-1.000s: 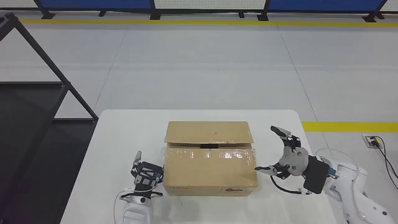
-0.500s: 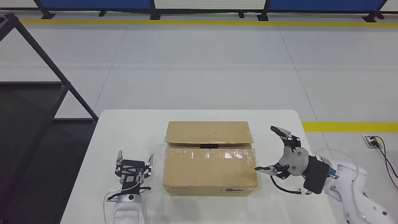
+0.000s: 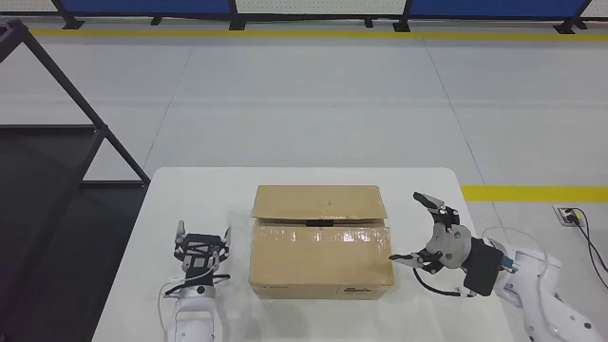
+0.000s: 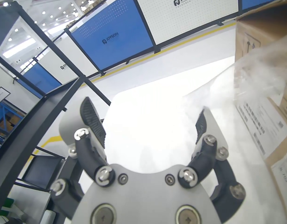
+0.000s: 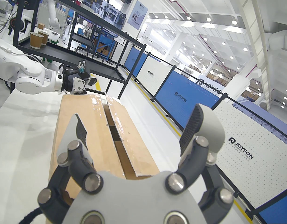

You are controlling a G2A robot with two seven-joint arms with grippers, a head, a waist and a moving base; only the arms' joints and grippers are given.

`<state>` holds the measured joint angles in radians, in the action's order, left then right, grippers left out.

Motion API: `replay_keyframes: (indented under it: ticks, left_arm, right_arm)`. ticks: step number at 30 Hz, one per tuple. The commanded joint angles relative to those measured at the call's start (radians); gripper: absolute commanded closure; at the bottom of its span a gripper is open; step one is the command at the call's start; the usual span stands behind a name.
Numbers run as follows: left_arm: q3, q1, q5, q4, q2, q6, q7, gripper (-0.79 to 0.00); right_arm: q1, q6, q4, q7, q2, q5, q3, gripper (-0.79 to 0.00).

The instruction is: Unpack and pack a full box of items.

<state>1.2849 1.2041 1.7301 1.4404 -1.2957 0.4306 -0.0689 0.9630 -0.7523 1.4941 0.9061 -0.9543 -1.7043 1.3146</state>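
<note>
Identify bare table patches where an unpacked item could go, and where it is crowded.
Free: the table strip between box and far edge, plus both far corners. Crowded: each side of the box, by the left gripper and right gripper.

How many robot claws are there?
2. The left gripper is beside one end of the cardboard box, the right gripper beside the other end. Both open.

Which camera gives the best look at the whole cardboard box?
The top view: the box lies whole on the table, every edge visible. The right wrist view looks along its taped top flaps, its near end hidden behind the right gripper. The left wrist view catches one labelled side.
</note>
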Motion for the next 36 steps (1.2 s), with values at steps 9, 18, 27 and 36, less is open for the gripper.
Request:
replay_keyframes:
  ticks: [9,18,27,36]
  left_arm:
    - [-0.066,-0.075,0.082,-0.136,-0.019,-0.020,0.012,-0.785]
    - [-0.092,-0.076,0.083,-0.155,-0.030,-0.046,-0.110,-0.785]
    - [-0.090,-0.070,0.046,-0.159,-0.044,0.005,-0.124,-0.785]
    - [-0.064,-0.067,-0.052,-0.171,-0.065,0.127,-0.129,-0.785]
  right_arm:
    - [0.000,0.000,0.000,0.000,0.000,0.000,0.000,-0.785]
    - [0.000,0.000,0.000,0.000,0.000,0.000,0.000,-0.785]
    - [0.000,0.000,0.000,0.000,0.000,0.000,0.000,-0.785]
    - [0.000,0.000,0.000,0.000,0.000,0.000,0.000,-0.785]
